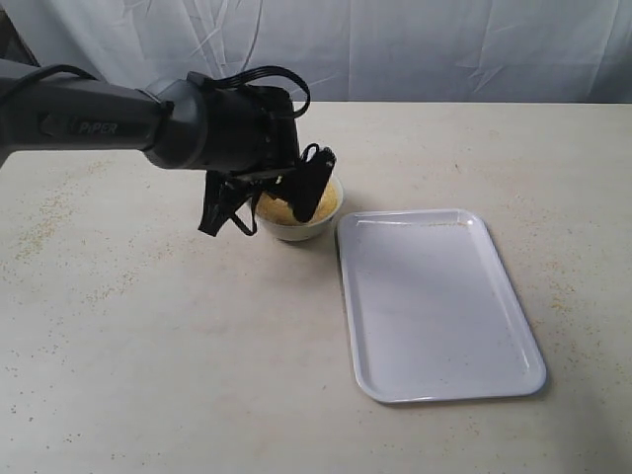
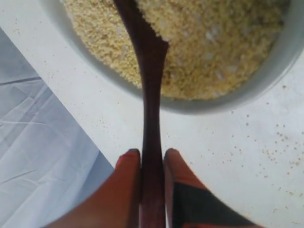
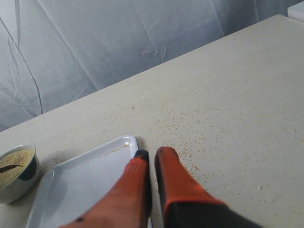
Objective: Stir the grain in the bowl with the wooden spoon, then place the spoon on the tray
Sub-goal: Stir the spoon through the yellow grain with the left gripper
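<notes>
Pale draped cloth (image 1: 444,39) is seen behind a speckled bench (image 1: 148,346). Just above the frame's centre, the spoon (image 2: 151,95) is clamped by its handle between the left fingers (image 2: 127,185), its broad end lying in the grain (image 2: 213,42) of the bowl (image 1: 296,233). Just right of the bowl, the tray (image 1: 434,306) is laid flat. The right fingers (image 3: 135,190) are pressed together on nothing, near a tray corner.

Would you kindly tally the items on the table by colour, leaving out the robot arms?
White: 2 (bowl, tray)
Yellow: 1 (grain)
Dark reddish-brown: 1 (wooden spoon)
Total: 4
</notes>
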